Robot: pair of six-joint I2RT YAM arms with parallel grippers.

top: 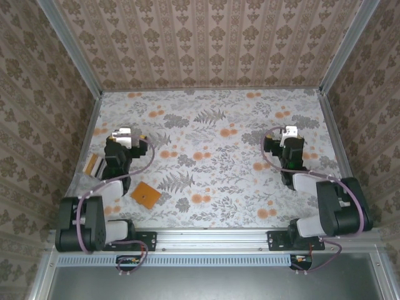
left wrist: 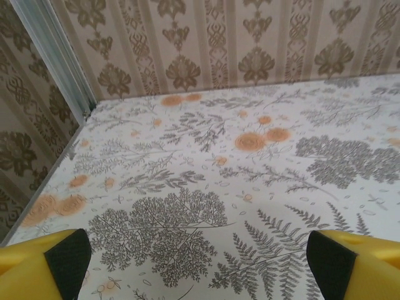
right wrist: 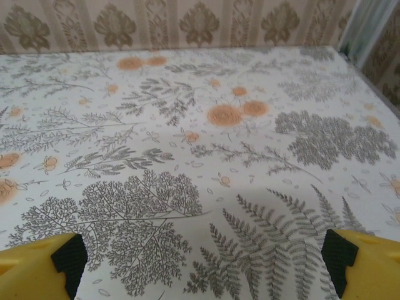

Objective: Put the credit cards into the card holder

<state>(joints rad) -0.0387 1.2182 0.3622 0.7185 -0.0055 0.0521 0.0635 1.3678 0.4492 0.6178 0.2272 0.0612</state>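
Note:
The orange card holder (top: pixel 145 195) lies flat and shut on the floral table, near the front edge and just right of the left arm. A small stack of credit cards (top: pixel 94 164), yellowish with a dark stripe and a white edge, lies at the table's left side, partly behind the left arm. My left gripper (top: pixel 127 133) (left wrist: pixel 200 265) hovers beyond both of them, open, with only tablecloth between its yellow fingers (left wrist: pixel 44 262). My right gripper (top: pixel 289 131) (right wrist: pixel 200 265) is over the right half of the table, also open and holding nothing.
Patterned walls with metal corner posts (top: pixel 75 56) enclose the table on three sides. Something clear and faint (top: pixel 84 181) lies by the cards at the left edge. The left arm's cable (top: pixel 147 159) loops over the table near the holder.

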